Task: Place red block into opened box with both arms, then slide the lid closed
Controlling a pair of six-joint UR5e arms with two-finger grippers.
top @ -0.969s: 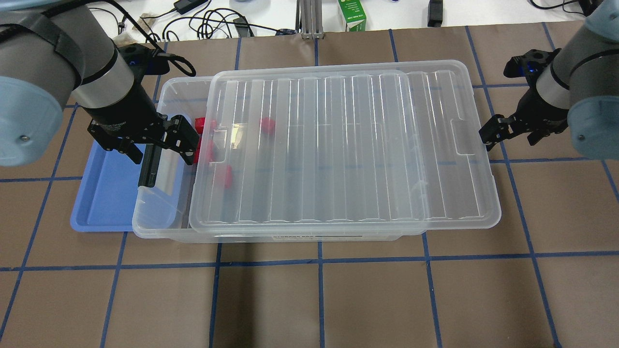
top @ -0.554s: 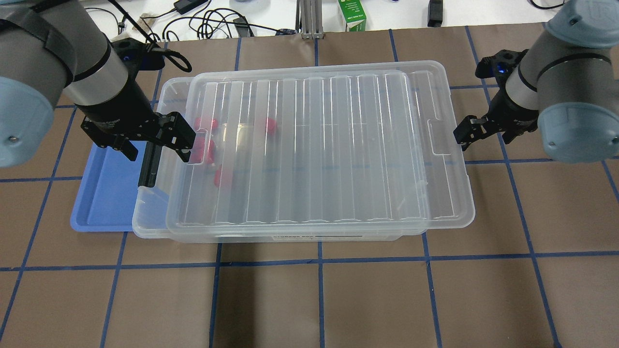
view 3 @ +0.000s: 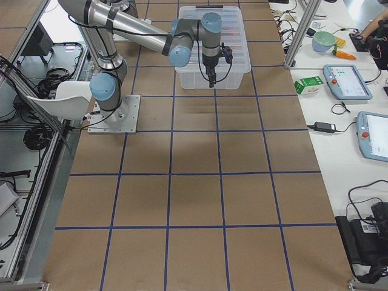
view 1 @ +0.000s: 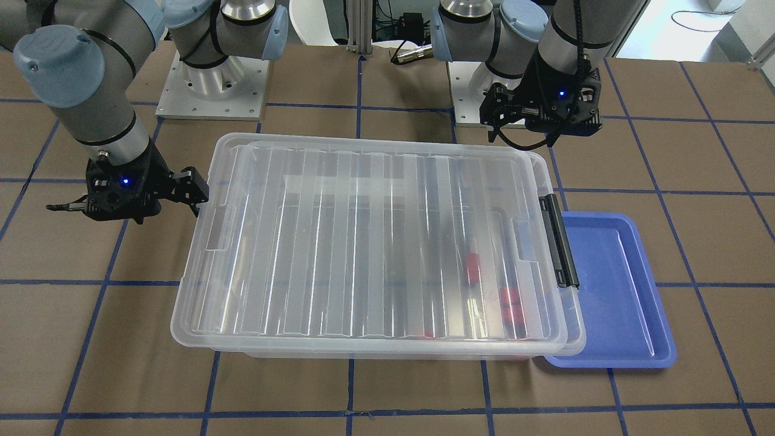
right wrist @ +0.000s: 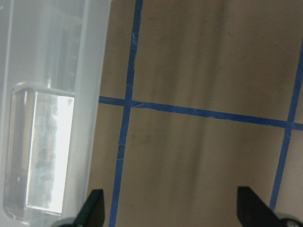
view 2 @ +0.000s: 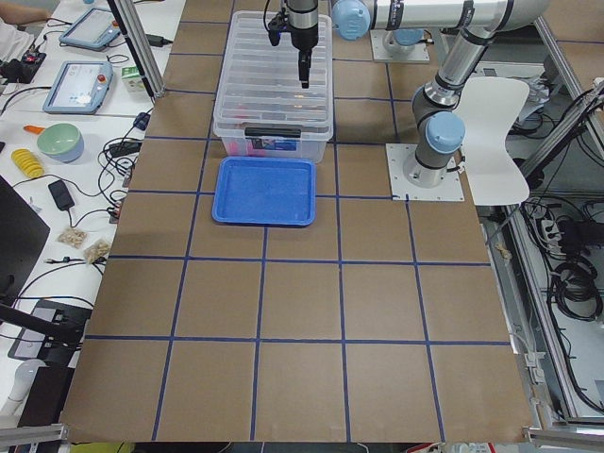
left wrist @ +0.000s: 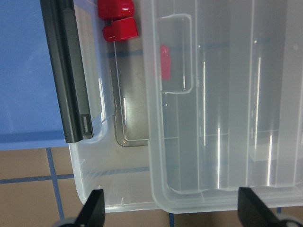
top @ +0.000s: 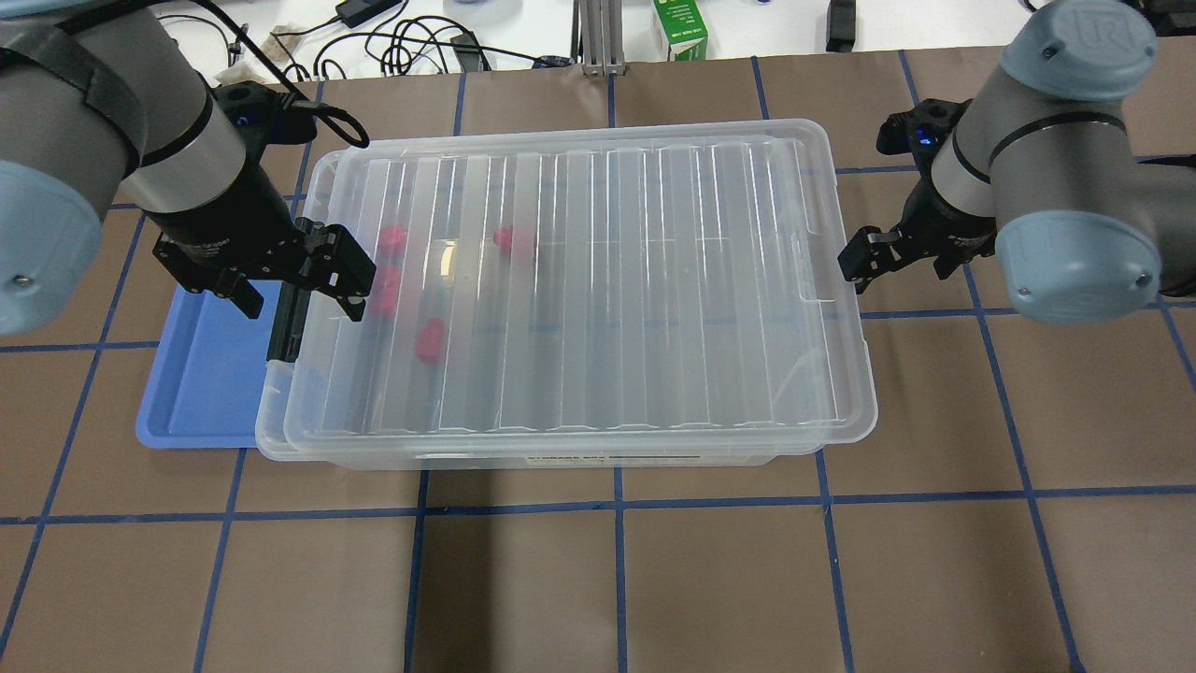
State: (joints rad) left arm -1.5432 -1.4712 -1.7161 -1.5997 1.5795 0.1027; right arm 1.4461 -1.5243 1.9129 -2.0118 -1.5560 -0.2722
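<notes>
The lid is clear, glossy plastic, its ribs catching bright streaks of light. The box under it is the same see-through plastic, slightly milky, with a matt black plastic clip at one end. The blocks inside are smooth, shiny red plastic. The tray is blue plastic with a soft sheen. The table has a matt brown, paper-like cover, faintly creased and lined with blue tape. The right arm looks like satin grey metal, and its joint cap like smooth pale-blue plastic.
</notes>
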